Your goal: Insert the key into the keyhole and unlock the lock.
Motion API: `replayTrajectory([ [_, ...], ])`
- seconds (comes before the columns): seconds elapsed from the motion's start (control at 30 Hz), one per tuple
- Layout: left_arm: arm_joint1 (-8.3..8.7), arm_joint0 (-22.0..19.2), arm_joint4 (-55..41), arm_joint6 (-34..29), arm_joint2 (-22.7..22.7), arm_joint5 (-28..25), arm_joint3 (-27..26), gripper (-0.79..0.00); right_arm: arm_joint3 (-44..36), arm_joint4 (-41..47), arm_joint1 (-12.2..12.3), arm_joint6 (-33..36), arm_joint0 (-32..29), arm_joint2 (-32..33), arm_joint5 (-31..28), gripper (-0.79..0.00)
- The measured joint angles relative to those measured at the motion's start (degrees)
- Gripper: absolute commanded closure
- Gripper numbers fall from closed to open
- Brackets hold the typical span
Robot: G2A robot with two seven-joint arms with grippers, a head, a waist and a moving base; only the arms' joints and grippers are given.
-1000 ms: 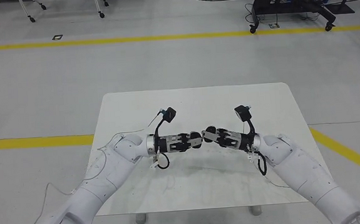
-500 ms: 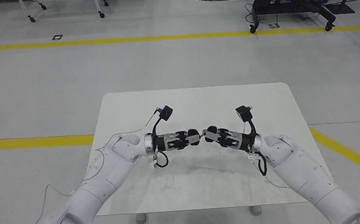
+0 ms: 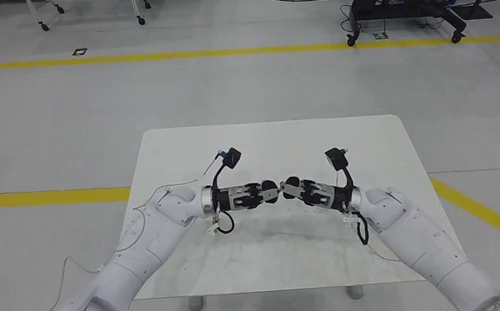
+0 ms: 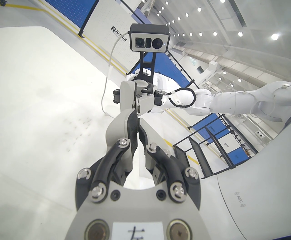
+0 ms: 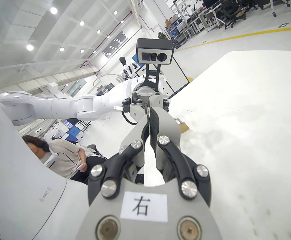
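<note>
Both arms meet tip to tip above the middle of the white table (image 3: 353, 139), the left gripper (image 3: 275, 192) coming from the table's left side and the right gripper (image 3: 285, 188) from its right side. From the top, the spot where the two tips touch is too small and crowded to make out what passes between them. Seen from its own wrist, the left gripper's fingers (image 4: 131, 127) are pressed together along their black pads. Whether anything thin sits between their very ends cannot be told, because the other gripper's head crowds right against them. The right gripper's fingers (image 5: 155, 123) are likewise pinched together, and a narrow silvery sliver that looks like the key (image 5: 148, 112) sticks out from between their ends, pointing at the face of the left gripper. Only that short end of the key shows, as the rest is buried between the pads. The lock (image 5: 183, 126), brass with a silver shackle, peeks out from behind one right finger, low towards the table top beneath the two grippers. Most of it is covered by that finger. It seems to lie on the table, though the contact itself is hidden, and its keyhole cannot be seen.
</note>
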Motion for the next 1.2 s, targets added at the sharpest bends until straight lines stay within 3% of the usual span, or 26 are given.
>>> replayTrajectory([
  [0.1,-0.04,-0.16,-0.12,0.00,0.31,0.00,0.14,-0.145,0.06,0.03,-0.07,0.12,-0.02,0.07,-0.03,0.000],
  [0.23,-0.17,-0.57,-0.14,0.00,1.10,0.00,0.67,0.000,0.05,-0.27,-0.15,0.29,-0.09,0.17,-0.02,0.000],
  [0.53,-0.39,-1.44,0.25,0.00,2.36,0.00,1.62,0.000,-0.10,-0.78,-0.26,0.46,-0.43,0.56,-0.08,0.000],
  [0.57,-0.41,-1.50,0.37,0.00,2.39,0.00,1.67,0.000,-0.11,-0.87,-0.25,0.50,-0.47,0.65,-0.13,-0.215],
  [0.6,-0.42,-1.57,0.53,0.00,2.37,0.00,1.69,0.000,-0.12,-1.15,-0.22,0.56,-0.52,0.80,-0.15,-0.671],
  [0.63,-0.42,-1.60,0.69,0.00,2.27,0.00,1.70,0.000,-0.16,-1.41,-0.20,0.60,-0.58,0.92,-0.17,-0.785],
  [1.0,0.00,-1.34,5.41,0.00,-0.17,0.00,2.06,0.000,-0.38,-2.43,-0.10,0.69,-0.86,1.36,-0.31,-0.785],
  [1.2,0.94,-2.03,9.75,0.00,2.48,0.00,1.17,0.000,-0.92,-2.88,-0.09,0.17,-1.21,1.59,0.54,-0.785],
])
